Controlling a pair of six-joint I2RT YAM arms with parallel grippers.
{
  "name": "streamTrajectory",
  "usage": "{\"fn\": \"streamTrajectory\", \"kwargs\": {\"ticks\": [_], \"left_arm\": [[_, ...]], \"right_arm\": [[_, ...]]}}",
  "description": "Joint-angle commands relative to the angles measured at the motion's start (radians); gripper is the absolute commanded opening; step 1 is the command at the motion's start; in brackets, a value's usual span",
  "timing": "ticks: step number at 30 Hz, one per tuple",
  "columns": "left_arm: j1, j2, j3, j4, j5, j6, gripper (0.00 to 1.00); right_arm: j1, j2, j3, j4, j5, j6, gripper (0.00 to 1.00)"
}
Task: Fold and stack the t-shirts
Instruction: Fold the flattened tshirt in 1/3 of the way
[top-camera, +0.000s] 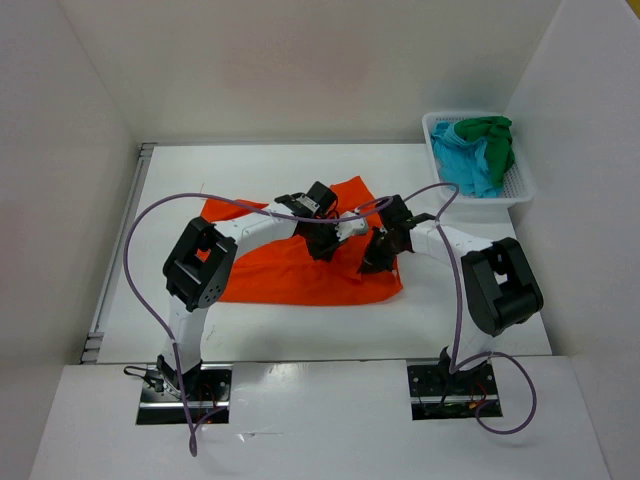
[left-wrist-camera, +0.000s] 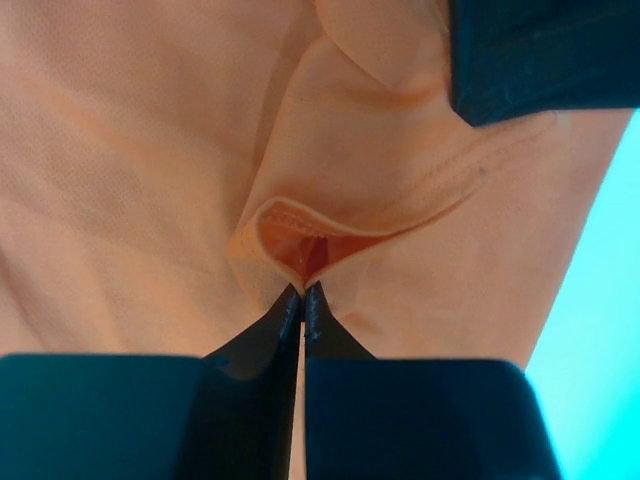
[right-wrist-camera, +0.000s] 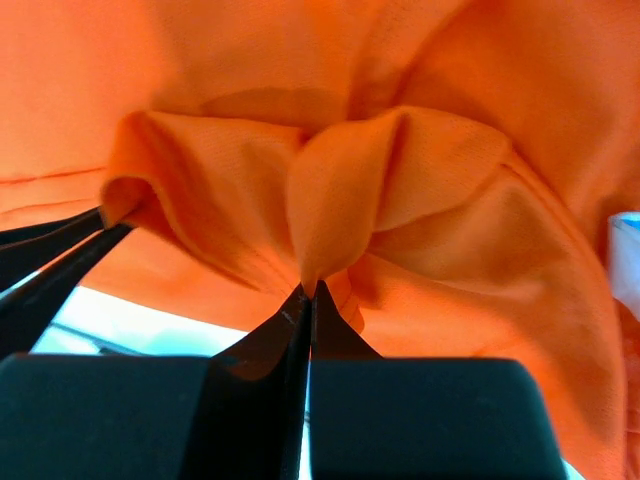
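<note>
Both sets of fingers are down on the orange t-shirt (top-camera: 300, 275), which lies spread on the worktop (top-camera: 480, 310), well apart from the white basket (top-camera: 522, 188), on the side towards the arm bases. The left fingers (left-wrist-camera: 293, 308) are pinched tight, tips meeting on a curled bit of hem. The right fingers (right-wrist-camera: 300, 312) are clamped together too, with a bunched peak of the same cloth caught between them. The two grips sit close to each other, on the half of the shirt nearer the basket. Inside the basket, the dark green t-shirt (top-camera: 492, 135) and the turquoise t-shirt (top-camera: 462, 165) wait in a heap.

Looks to me like the opening fold on the first shirt. To do it well, I'd lift both pinches together and level. Keep the cloth taut between them, carry it away from the basket over the flat part, and lay it edge to edge. Mind the layers: that right-hand pinch looks bunched and could drag a wrinkle into the fold.
</note>
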Motion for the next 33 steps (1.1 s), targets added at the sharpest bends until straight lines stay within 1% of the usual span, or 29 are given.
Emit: {"fn": "streamTrajectory", "kwargs": {"ticks": [1,5,6,8,9,13,16,18,19,20,21,22,24,26,27,28,31,32,33], "left_arm": [[0.005,0.011,-0.001,0.041,-0.007,-0.022,0.00],[0.086,0.023,0.044,0.023,-0.007,-0.065,0.00],[0.097,0.035,0.053,0.023,-0.007,-0.065,0.00],[0.115,0.045,0.062,0.012,-0.007,-0.077,0.00],[0.115,0.045,0.062,0.003,-0.007,-0.077,0.00],[0.115,0.054,0.062,-0.006,-0.007,-0.077,0.00],[0.115,0.054,0.053,0.003,-0.039,-0.077,0.00],[0.124,0.065,0.053,0.003,-0.050,-0.086,0.00],[0.124,0.065,0.062,0.003,-0.050,-0.086,0.02],[0.124,0.065,0.062,-0.006,-0.050,-0.086,0.08],[0.124,0.065,0.073,-0.006,-0.050,-0.086,0.20],[0.124,0.065,0.073,-0.018,-0.041,-0.086,0.46],[0.124,0.065,0.073,-0.018,-0.032,-0.106,0.52],[0.124,0.056,0.073,-0.009,-0.064,-0.120,0.56],[0.124,0.056,0.082,-0.009,-0.076,-0.131,0.58],[0.137,0.056,0.093,-0.009,-0.096,-0.131,0.59],[0.149,0.046,0.104,-0.009,-0.122,-0.140,0.64],[0.149,0.033,0.104,-0.009,-0.143,-0.140,0.64],[0.158,0.032,0.113,-0.009,-0.144,-0.140,0.67]], "right_arm": [[-0.033,0.023,0.057,0.040,-0.045,0.001,0.00],[-0.127,0.067,0.077,0.114,-0.131,0.001,0.00],[-0.141,0.078,0.077,0.125,-0.163,0.001,0.00],[-0.159,0.118,0.101,0.134,-0.175,0.001,0.01],[-0.173,0.132,0.117,0.145,-0.198,0.001,0.06],[-0.217,0.178,0.128,0.208,-0.264,0.044,0.11],[-0.231,0.201,0.128,0.258,-0.296,0.076,0.22],[-0.231,0.239,0.150,0.271,-0.315,0.076,0.32],[-0.231,0.239,0.164,0.271,-0.325,0.076,0.36],[-0.231,0.250,0.164,0.271,-0.326,0.085,0.39],[-0.231,0.250,0.175,0.283,-0.326,0.085,0.40],[-0.231,0.239,0.175,0.283,-0.313,0.085,0.40],[-0.231,0.207,0.175,0.283,-0.290,0.076,0.40],[-0.231,0.175,0.175,0.274,-0.249,0.049,0.40],[-0.231,0.135,0.189,0.233,-0.223,0.033,0.40],[-0.219,0.112,0.198,0.213,-0.156,-0.006,0.40],[-0.192,0.013,0.198,0.142,-0.057,-0.078,0.40],[-0.191,-0.009,0.198,0.127,-0.006,-0.092,0.40],[-0.176,-0.046,0.188,0.113,0.015,-0.103,0.40]]}}
